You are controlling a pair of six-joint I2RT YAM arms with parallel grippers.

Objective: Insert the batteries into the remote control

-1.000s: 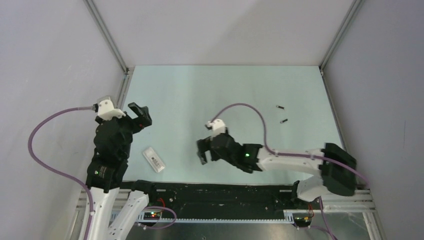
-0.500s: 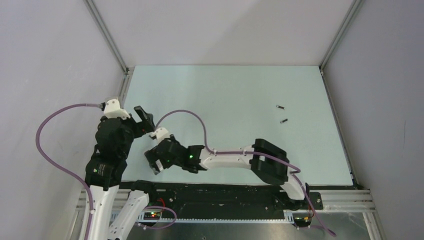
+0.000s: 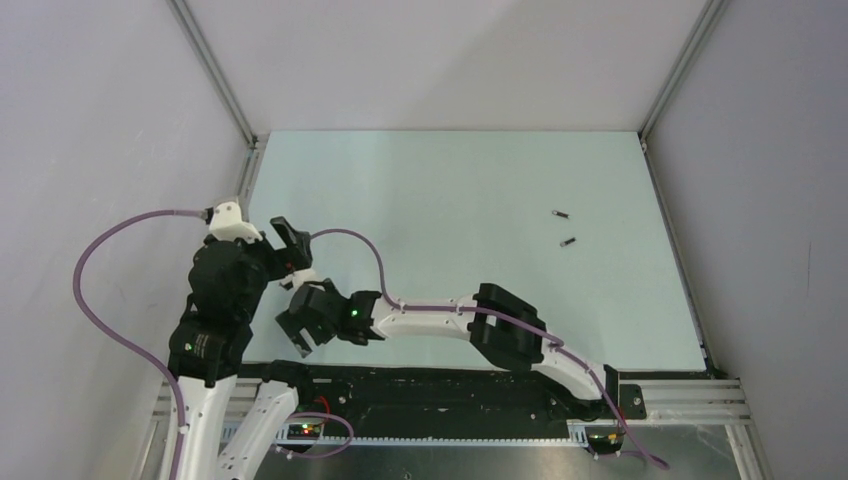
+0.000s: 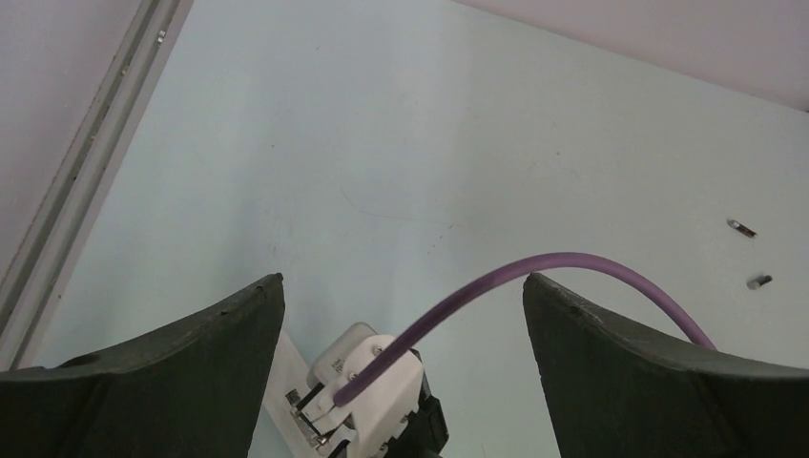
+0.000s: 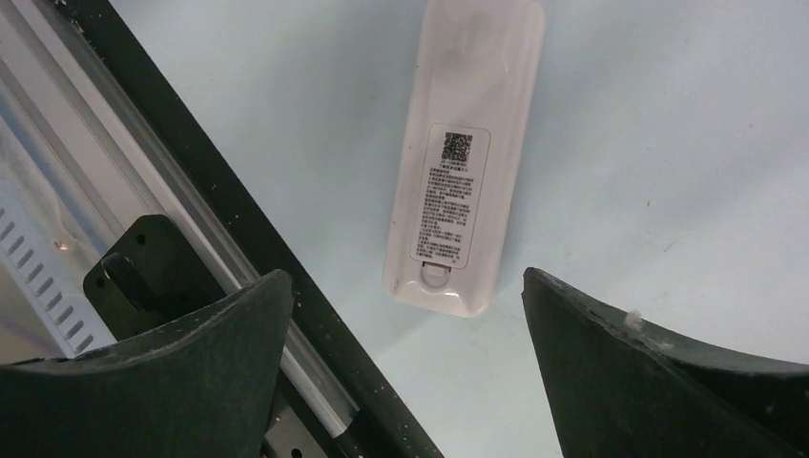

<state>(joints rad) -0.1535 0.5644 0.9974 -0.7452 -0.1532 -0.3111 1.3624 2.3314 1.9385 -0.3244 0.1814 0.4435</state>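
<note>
Now, jaws wide apart, the right gripper (image 5: 405, 272) hovers over the remote control (image 5: 465, 162), lying back-up at the table's (image 3: 450, 190) seven o'clock, cover (image 5: 450, 196) seemingly shut. The next move calls for a clean side grasp. Both batteries (image 3: 560, 214) wait at two o'clock; the left gripper (image 4: 403, 279), likewise spread and empty, crowds close beside.

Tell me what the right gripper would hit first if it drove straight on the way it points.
Most likely the remote control, lying label-side up on the table, straight ahead of the open right gripper; how far off is unclear.
</note>
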